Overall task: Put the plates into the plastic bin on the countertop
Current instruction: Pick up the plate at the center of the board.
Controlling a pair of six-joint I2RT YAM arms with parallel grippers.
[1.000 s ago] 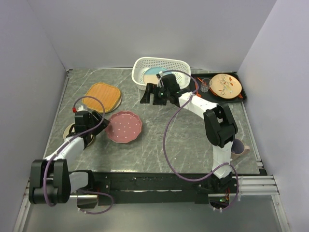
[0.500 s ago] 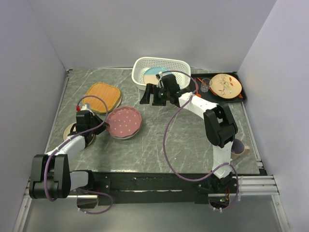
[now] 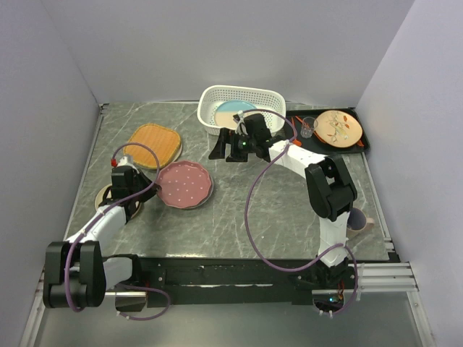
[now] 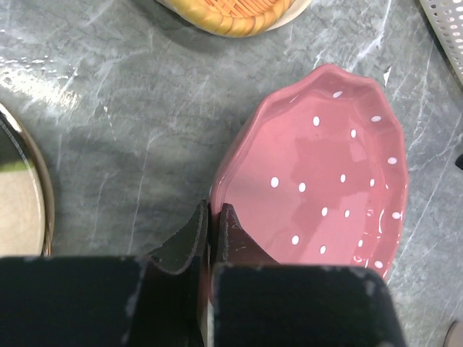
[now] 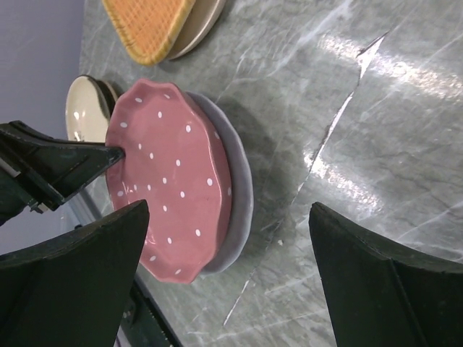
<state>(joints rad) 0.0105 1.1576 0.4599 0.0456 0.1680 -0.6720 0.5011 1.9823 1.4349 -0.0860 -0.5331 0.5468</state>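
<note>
**Left pincer clamped on the pink plate's rim, right pincer spread wide by the bin**

The left gripper has its two black fingers pressed together on the near rim of the speckled pink ceramic plate with a scalloped edge — the rim is pinched between them. The pink plate is out on the dark grey-green marble-look countertop, left of centre and well apart from the white perforated plastic bin at the far edge. In the right wrist view a pale greyish plate shows beneath the pink plate, its edge peeking out on one side. Whether the pink plate rests on it or is raised just off it cannot be told.

Just beyond the pink plate lies the orange rounded-square plate with a woven-look surface, resting on a cream round plate. A tan plate with a brown rim lies beside the left gripper, partly under that arm in the top view.

The right gripper hangs over the countertop just in front of the bin, its jaws spread wide apart and facing the pink plate. Inside the bin lies a pale blue-cream round plate. To the right of the bin sits a flat black tray, which carries a cream plate with red-orange leaf marks and a small clear glass.
</note>
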